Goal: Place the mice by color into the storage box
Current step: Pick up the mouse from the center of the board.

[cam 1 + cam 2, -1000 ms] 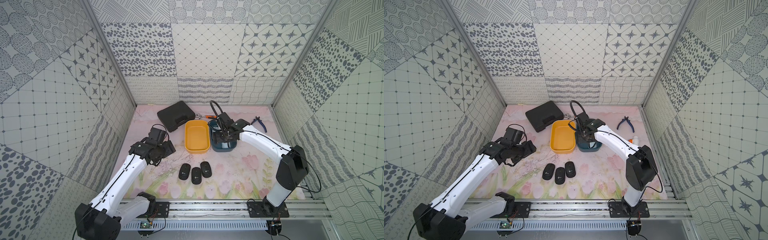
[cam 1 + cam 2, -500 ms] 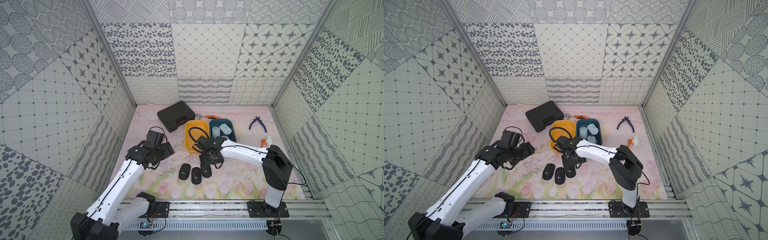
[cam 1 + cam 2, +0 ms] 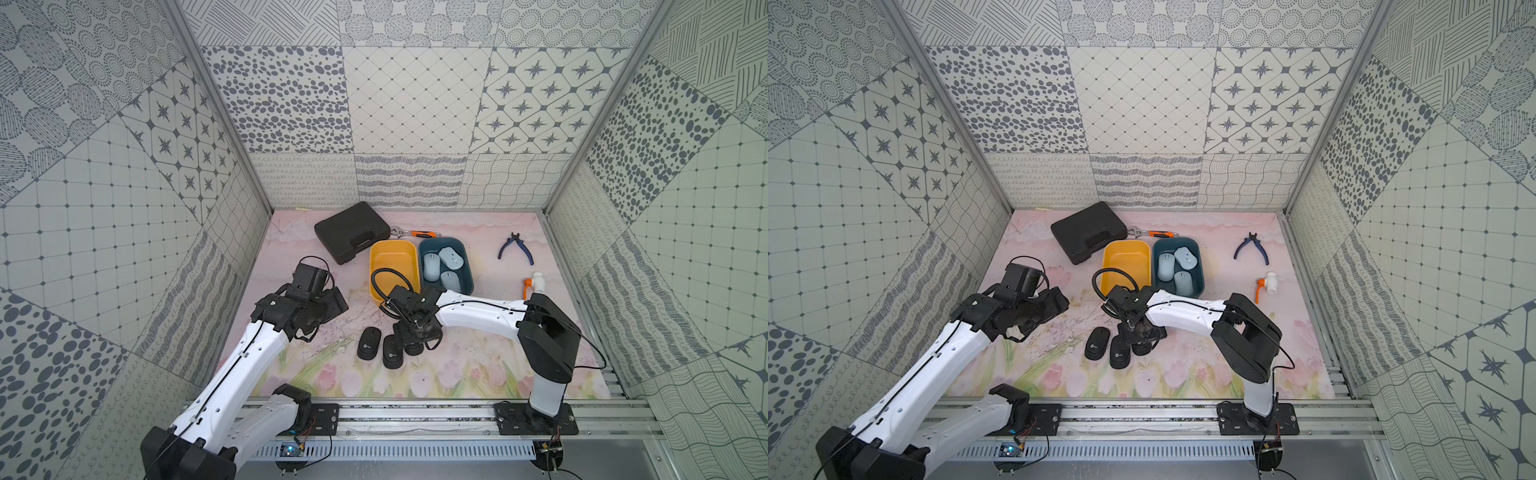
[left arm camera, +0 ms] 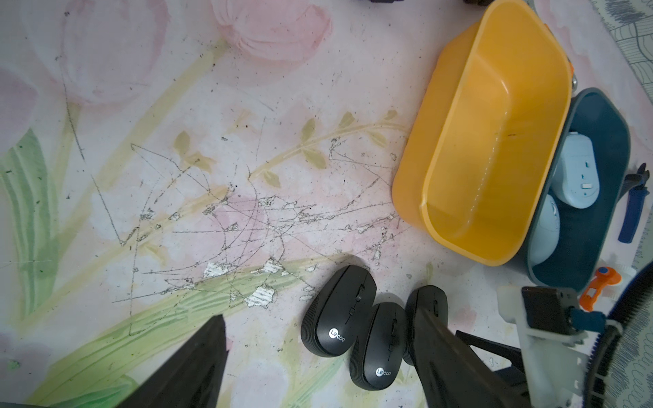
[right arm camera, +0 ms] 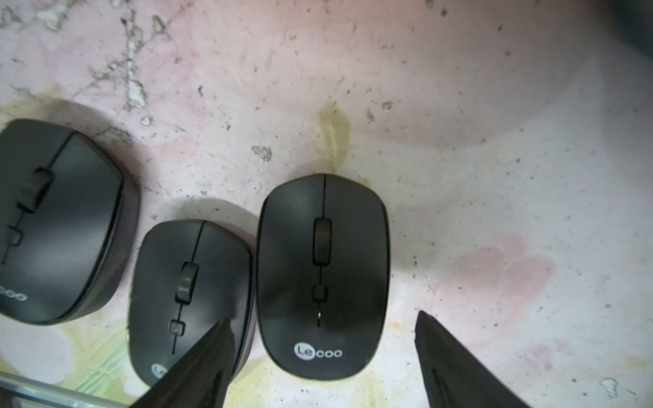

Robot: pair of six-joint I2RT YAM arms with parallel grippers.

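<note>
Three black mice lie side by side on the flowered mat: left one (image 3: 369, 342), middle one (image 3: 392, 352), right one (image 5: 323, 275). My right gripper (image 3: 415, 340) (image 5: 321, 319) hangs low over the right one. It is open, one finger on each side of that mouse, and a gap shows on the outer side. Three pale blue mice (image 3: 451, 266) lie in the dark teal storage box (image 3: 468, 266). The yellow storage box (image 3: 376, 266) beside it holds nothing. My left gripper (image 3: 332, 303) (image 4: 318, 314) hovers open, left of the black mice and clear of them.
A black tool case (image 3: 353, 232) lies behind the boxes, with an orange-handled wrench (image 3: 415, 234) next to it. Blue-handled pliers (image 3: 515, 249) and a white valve with an orange handle (image 3: 534, 282) lie at the right. Patterned walls close in three sides.
My right gripper has come from above the teal box forward and down to the black mice, and its jaws have widened. The left arm has shifted only slightly.
</note>
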